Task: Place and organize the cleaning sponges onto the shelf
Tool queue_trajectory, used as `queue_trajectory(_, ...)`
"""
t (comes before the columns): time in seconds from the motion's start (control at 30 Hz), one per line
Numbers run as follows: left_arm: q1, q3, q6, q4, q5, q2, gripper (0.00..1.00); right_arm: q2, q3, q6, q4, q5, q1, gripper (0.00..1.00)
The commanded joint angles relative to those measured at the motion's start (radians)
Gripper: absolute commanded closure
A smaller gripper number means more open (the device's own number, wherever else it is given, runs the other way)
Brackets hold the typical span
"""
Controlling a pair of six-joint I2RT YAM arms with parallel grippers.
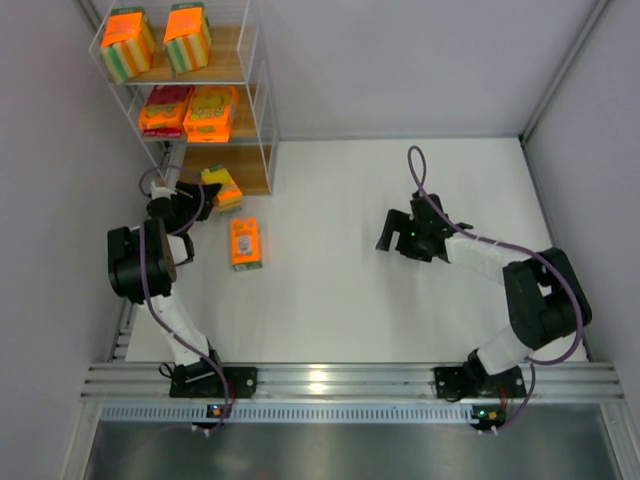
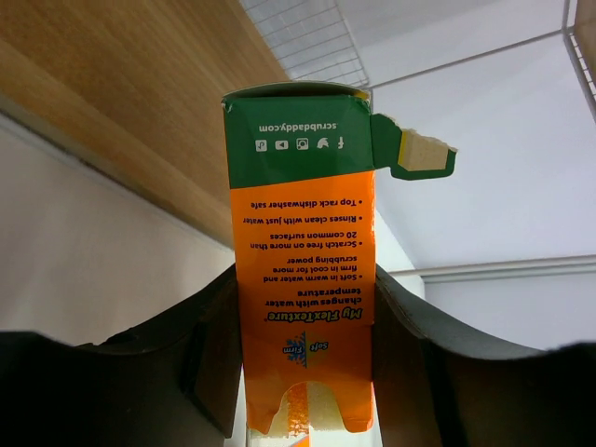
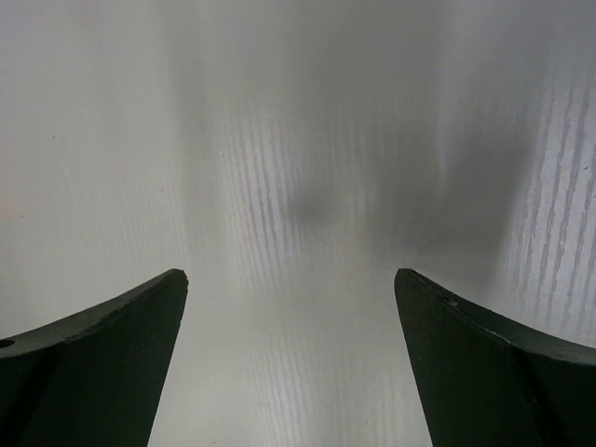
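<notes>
By my count this is roughly two thirds done. The shelf (image 1: pixel 262 100) has four sponge packs on it: two blocky striped packs (image 1: pixel 127 42) on the top board and two flat packs (image 1: pixel 210 113) side by side on the middle one. The bottom board (image 1: pixel 250 172) looks bare from above.

I'd guess that's where number five goes. The left end effector (image 2: pixel 305 372) is clenched on the held pack (image 2: pixel 303 214), squeezing it by its sides right at the front edge of that board. The wrist view shows wood close by on the upper left. As far as I can tell it isn't set down yet.

Then there's one loose pack (image 1: pixel 246 242) lying flat on the counter (image 1: pixel 340 290), near the shelf and just beside the left arm. So what's left is to park the held one, fetch the loose one, and maybe tidy the rows.

The right end effector (image 3: pixel 291 279) is released, jaws wide with nothing between them. It hangs over bare counter, well apart from all the packs.

The held pack's back panel shows upside down to the wrist camera:
- "scrubdaddy.com" on a green band with small social icons
- "Top rack dishwasher safe"
- "Rinses clean with just water"
- "Scratch free on more than 20 common surfaces"
- "Soft in warm water and firm in cool for more scrubbing power"
- "My FlexTexture changes with water temperature"

The print on the shelved packs is too small to read from the top view.
</notes>
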Motion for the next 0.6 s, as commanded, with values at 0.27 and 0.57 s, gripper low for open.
queue_trajectory(0.27,-0.031,0.221,-0.123,0.231,0.089,0.217,0.59,-0.033,-0.011,-0.005,0.053,0.006,-0.031,0.04)
queue_trajectory(0.57,-0.066,0.302,-0.151,0.232,0.110,0.317,0.58,-0.053,-0.022,-0.004,0.053,0.009,-0.031,0.03)
